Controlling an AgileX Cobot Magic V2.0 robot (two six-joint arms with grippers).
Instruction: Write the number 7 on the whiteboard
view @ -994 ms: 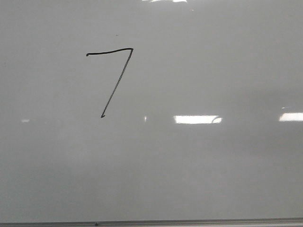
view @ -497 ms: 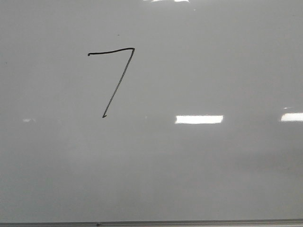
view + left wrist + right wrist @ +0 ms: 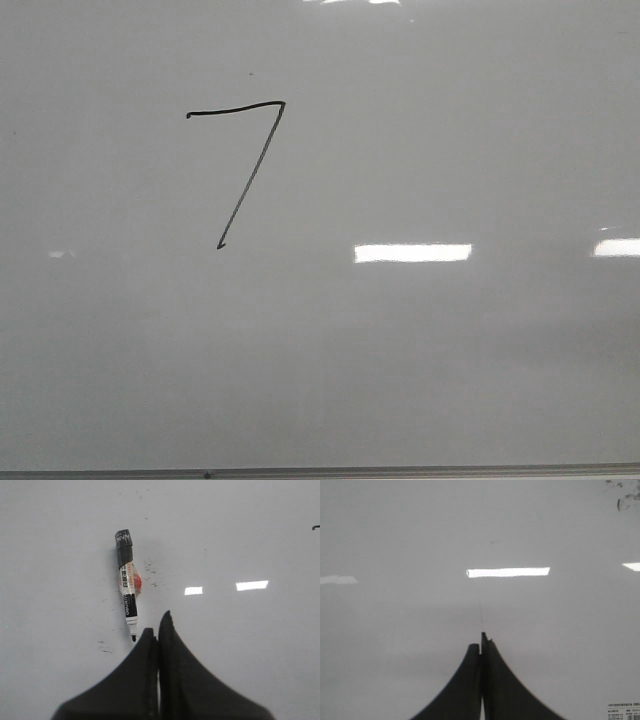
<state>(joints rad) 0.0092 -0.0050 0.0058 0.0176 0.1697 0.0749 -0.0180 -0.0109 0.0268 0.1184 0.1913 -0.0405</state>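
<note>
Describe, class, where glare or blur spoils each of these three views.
Front view: bright rectangular reflections on the whiteboard to the right of the number 7, which stays sharp. Left wrist view: two small glare patches; the marker is crisp, the shut left gripper soft-edged. Right wrist view: one long glare bar above the shut right gripper, overall slightly hazy.
</note>
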